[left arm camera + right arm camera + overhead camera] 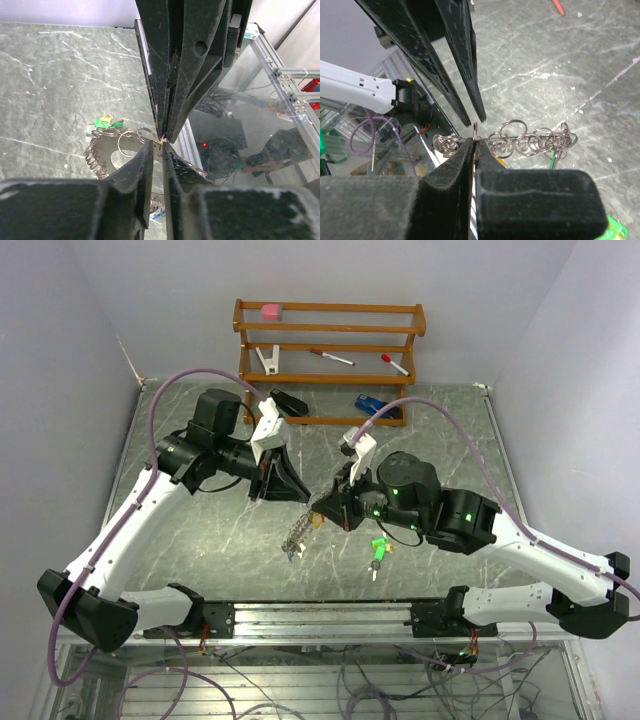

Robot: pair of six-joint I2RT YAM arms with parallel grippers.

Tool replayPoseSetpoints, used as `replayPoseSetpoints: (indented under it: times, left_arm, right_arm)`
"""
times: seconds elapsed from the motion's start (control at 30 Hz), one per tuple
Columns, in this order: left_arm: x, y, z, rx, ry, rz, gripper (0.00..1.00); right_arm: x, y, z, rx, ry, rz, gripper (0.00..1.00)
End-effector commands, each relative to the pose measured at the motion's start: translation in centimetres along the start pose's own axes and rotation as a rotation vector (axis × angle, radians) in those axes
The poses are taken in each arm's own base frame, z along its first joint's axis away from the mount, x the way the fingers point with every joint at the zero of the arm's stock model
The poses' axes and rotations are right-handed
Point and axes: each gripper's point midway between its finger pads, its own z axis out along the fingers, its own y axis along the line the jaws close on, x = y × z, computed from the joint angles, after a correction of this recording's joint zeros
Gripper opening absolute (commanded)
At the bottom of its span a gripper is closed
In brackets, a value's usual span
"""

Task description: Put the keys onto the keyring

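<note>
Your right gripper (475,144) is clamped tight on one loop of the silvery keyring of linked wire rings (530,141). That loop stands up between its black fingertips, and the rest trails off sideways. Your left gripper (160,146) meets it tip to tip, jaws a thin slit apart at the same loop; you cannot tell whether they grip it. The keyring dangles just left of the green-headed metal key (378,548), apart from it.
</note>
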Motion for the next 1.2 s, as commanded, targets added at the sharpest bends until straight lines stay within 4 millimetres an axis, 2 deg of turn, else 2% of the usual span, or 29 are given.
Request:
replayPoseSetpoints:
  times: [0.0, 0.17, 0.3, 0.67, 0.87, 1.17]
  left_arm:
    - [-1.6, 0.4, 0.2, -0.008, -0.023, 0.056, 0.26]
    - [-2.0, 1.1, 0.0, -0.045, -0.007, 0.087, 0.35]
    - [-1.9, 1.3, -0.3, -0.072, 0.019, 0.112, 0.38]
    - [-1.9, 3.1, -0.6, -0.175, 0.031, 0.080, 0.39]
    - [-1.9, 4.0, -1.2, -0.256, 0.052, 0.075, 0.39]
    - [-1.5, 4.9, -1.4, -0.316, 0.053, 0.044, 0.39]
  right_arm:
    - [-0.5, -0.2, -1.0, 0.043, 0.016, 0.047, 0.00]
    - [0.7, -1.4, -1.3, 0.132, 0.084, 0.103, 0.00]
    - [1.3, -2.9, -2.0, 0.244, 0.118, 0.181, 0.00]
    - [4.2, -4.3, -1.7, 0.457, 0.309, 0.334, 0.00]
    - [4.9, -6.2, -1.7, 0.599, 0.355, 0.472, 0.00]
    - [7.3, -9.8, -1.5, 0.785, 0.387, 0.737, 0.00]
